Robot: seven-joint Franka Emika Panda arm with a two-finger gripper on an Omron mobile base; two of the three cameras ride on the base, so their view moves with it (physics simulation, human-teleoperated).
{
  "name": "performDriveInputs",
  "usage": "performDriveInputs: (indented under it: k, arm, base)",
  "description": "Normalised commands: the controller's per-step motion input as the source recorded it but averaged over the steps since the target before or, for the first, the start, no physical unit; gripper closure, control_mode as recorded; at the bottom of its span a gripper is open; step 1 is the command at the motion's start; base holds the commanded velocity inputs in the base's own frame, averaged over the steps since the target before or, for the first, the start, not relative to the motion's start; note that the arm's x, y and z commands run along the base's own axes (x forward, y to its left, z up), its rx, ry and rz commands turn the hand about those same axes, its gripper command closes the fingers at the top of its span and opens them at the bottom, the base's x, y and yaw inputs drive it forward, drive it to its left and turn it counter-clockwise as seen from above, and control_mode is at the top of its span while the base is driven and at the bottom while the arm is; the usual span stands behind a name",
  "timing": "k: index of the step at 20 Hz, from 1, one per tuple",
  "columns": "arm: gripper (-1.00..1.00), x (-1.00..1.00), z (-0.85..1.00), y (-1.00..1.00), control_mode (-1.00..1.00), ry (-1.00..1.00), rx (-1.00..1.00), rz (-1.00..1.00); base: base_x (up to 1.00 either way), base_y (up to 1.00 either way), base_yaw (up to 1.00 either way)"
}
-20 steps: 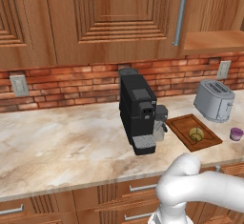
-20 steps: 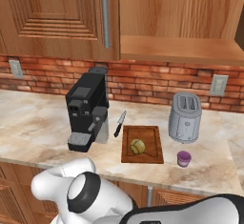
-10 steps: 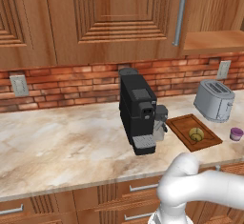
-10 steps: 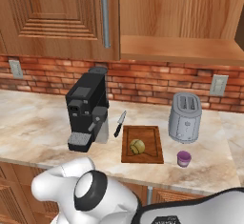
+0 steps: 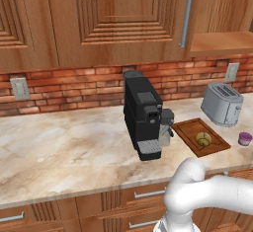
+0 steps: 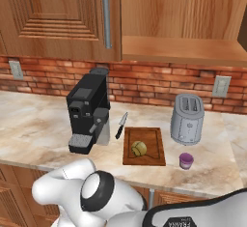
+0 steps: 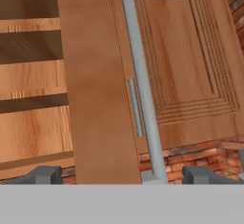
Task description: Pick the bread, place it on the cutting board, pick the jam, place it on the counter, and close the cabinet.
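- So the bread is sitting on the cutting board, and the jam is down on the desk just beside the board's right edge, in front of the toaster. Both pick-and-place bits look done to me.
- That leaves the cabinet: in the right base view its right half is open, with a bare shelf showing, so closing it is the step in hand.
- In the hand view the open door is seen nearly edge-on right in front, with its own long silver handle on the outer face.
- The fingers stand wide apart with nothing between them; the door edge lines up between the two tips.
- Is anything touching the door yet? Can't tell from these shots.
- My guess for the next move: get the hand against the door's outer face and sweep it round toward the shelves until it sits flush with its neighbour. The push has to follow the hinge arc, or it'll slip off the edge.
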Motion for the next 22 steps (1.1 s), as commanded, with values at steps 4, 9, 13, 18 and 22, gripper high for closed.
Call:
performDriveInputs:
  k: [4, 9, 13, 18, 22]
  arm:
    - [-1.0, 0.07, -0.01, -0.14, -1.0, 0.0, 0.0, 0.07]
    - [-1.0, 0.06, -0.07, -0.08, -1.0, 0.0, 0.0, 0.08]
    - [-1.0, 0.26, -0.11, 0.0, -1.0, 0.0, 0.0, 0.05]
    - [-1.0, 0.18, -0.09, 0.0, -1.0, 0.0, 0.0, 0.06]
    - [-1.0, 0.18, -0.12, 0.0, -1.0, 0.0, 0.0, 0.06]
  base:
    - [0.0, 0.0, 0.0]
    - [0.0, 0.0, 0.0]
    - [0.0, 0.0, 0.0]
    - [0.0, 0.0, 0.0]
    - [0.0, 0.0, 0.0]
